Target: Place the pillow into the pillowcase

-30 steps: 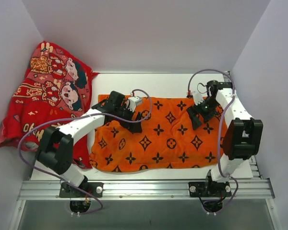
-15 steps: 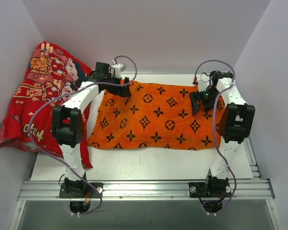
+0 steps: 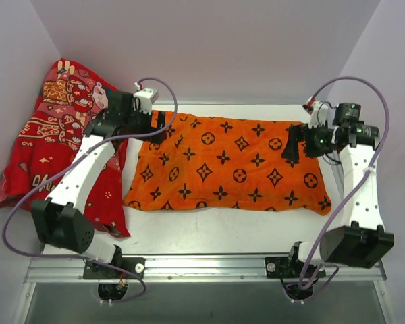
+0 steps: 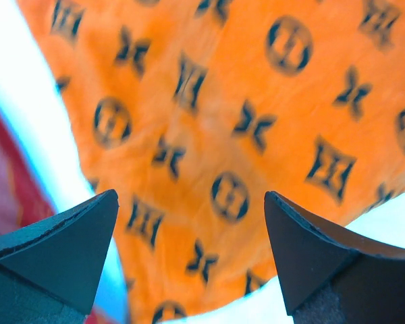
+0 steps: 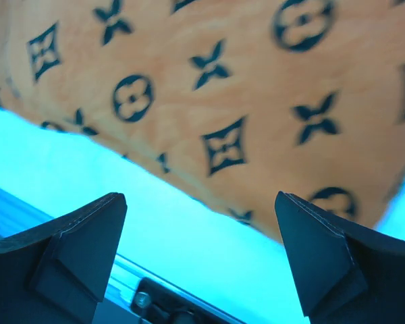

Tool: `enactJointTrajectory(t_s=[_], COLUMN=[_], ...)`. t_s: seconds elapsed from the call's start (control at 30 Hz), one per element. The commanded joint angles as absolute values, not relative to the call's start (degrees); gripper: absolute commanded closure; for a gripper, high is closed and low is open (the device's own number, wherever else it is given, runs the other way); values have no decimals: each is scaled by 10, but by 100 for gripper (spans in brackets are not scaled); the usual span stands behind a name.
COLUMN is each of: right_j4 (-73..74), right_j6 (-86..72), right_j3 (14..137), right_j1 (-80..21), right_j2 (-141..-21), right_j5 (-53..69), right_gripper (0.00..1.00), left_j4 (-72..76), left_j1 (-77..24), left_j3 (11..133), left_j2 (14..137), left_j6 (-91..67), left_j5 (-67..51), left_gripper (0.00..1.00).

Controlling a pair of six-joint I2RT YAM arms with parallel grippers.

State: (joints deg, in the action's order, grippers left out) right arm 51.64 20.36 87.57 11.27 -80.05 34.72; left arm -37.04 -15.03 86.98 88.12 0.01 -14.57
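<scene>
Pillowcase (image 3: 229, 165) first, where do we log it?

On the white table (image 3: 209, 233), spread out flat, long side running left to right, orange with black flower and diamond prints. It looks flat. Its left end is just beside the red cartoon cloth (image 3: 61, 135), which is heaped against the left wall.

And the pillow?

We see no cream fabric in any view, so we can't tell where it is.

Left gripper (image 3: 159, 125)?

At the far left corner of the pillowcase. In the wrist view we get the left gripper (image 4: 191, 199) spread wide, both dark fingers (image 4: 67, 250) well apart with nothing between them. Only orange print fills the gap, plus a strip of table and a bit of red cloth at the left edge.

Right gripper (image 3: 291, 143)?

Over the right end of the pillowcase, toward the far edge. From its wrist camera the right gripper (image 5: 200, 197) is also spread wide and holds nothing. We see the pillowcase edge and bare table between the fingers (image 5: 324, 263).

Is either one touching the fabric?

No, both are well above it.
</scene>
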Motion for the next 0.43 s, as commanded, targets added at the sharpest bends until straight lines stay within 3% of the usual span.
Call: enactJointTrajectory(t_s=[0.0,0.17,0.4], right_j4=[540,491,451], right_j6=[184,178,151], right_j3=[743,629,591], right_j1=[100,83,59], right_j2=[-775,-717,-707], right_j5=[393,366,356], right_gripper=[0,0,0], left_j4=[-411,-396,-386], left_j1=[-148,-155,-152], left_j3=[790,676,647], left_j2=[827,760,734], left_j6=[20,11,10], left_j5=[-70,-58,-43], left_gripper=[3,3,3])
